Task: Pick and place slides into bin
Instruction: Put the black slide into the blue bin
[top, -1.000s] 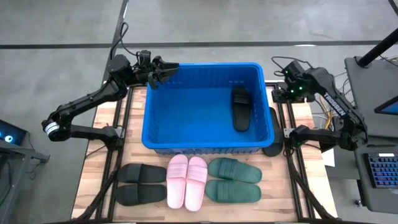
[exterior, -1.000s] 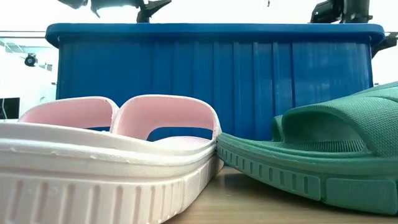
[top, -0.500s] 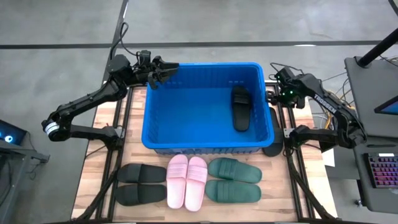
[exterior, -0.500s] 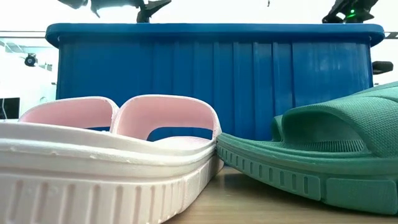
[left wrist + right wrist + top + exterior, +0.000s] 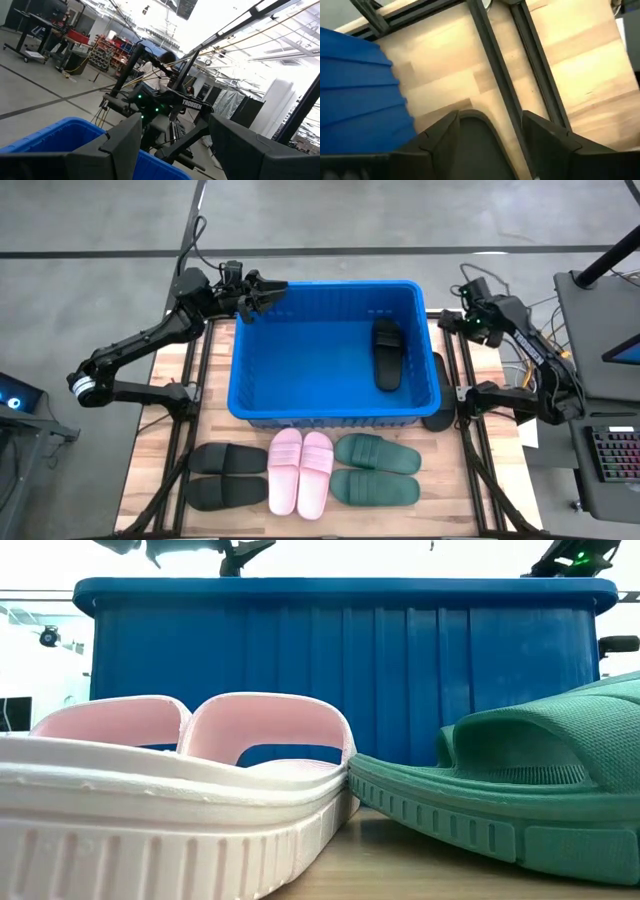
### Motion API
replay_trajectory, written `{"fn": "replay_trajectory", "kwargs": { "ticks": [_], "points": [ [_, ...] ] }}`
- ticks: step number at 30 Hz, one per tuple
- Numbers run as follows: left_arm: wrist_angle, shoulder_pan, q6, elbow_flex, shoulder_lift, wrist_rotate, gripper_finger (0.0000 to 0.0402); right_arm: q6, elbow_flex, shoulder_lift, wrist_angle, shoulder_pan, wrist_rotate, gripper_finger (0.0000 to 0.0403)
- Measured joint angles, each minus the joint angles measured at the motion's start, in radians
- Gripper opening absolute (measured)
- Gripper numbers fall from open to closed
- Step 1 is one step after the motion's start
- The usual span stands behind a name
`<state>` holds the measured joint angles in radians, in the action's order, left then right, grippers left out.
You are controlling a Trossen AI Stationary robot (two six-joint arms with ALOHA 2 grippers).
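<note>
- The blue bin (image 5: 335, 350) sits in the middle of the wooden bench (image 5: 160, 440), taking up most of the far half.
- One black slide (image 5: 387, 353) is already lying inside the bin, over toward its right wall, pointing lengthwise near-to-far.
- Its partner, another black slide (image 5: 438, 392), is on the bench just outside the bin's right wall, mostly hidden by the wall from above. The right wrist view looks down on its dark rounded end.
- Lined up in front of the bin, on the near side: a black pair (image 5: 226, 475) at left, the pink pair (image 5: 300, 471) in the middle, the green pair (image 5: 376, 469) at right. None of them touch the bin.
- Left pincer (image 5: 270, 288) hovers over the bin's far left corner, fingers about half open, nothing between them.
- Right pincer (image 5: 472, 325) is up beyond the bin's far right corner, above the bench edge, fingers apart and empty in its wrist view.
- From bench level, pink and green slides fill the foreground with the bin wall behind them.
</note>
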<state>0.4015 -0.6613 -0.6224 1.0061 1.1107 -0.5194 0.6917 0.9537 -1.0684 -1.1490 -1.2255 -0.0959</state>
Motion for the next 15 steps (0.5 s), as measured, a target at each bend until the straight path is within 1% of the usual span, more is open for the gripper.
{"fn": "replay_trajectory", "kwargs": {
  "ticks": [4, 8, 11, 13, 15],
  "points": [
    [0.000, 0.000, 0.000, 0.000, 0.000, 0.000, 0.0217, -0.046, 0.013, -0.006, -0.040, -0.006, 0.005, 0.0184],
    [0.000, 0.000, 0.000, 0.000, 0.000, 0.000, 0.0217, -0.120, -0.004, -0.030, -0.113, -0.006, -0.033, 0.0171],
    [0.000, 0.000, 0.001, 0.000, 0.000, 0.000, 0.0217, -0.219, -0.033, -0.057, -0.167, -0.006, -0.032, 0.0167],
    [0.000, 0.000, 0.001, 0.000, 0.000, 0.000, 0.0217, -0.289, -0.049, -0.069, -0.185, -0.005, -0.008, 0.0167],
    [0.000, 0.000, 0.001, 0.000, 0.000, 0.000, 0.0217, -0.350, -0.067, -0.079, -0.169, -0.005, 0.038, 0.0169]
  ]
}}
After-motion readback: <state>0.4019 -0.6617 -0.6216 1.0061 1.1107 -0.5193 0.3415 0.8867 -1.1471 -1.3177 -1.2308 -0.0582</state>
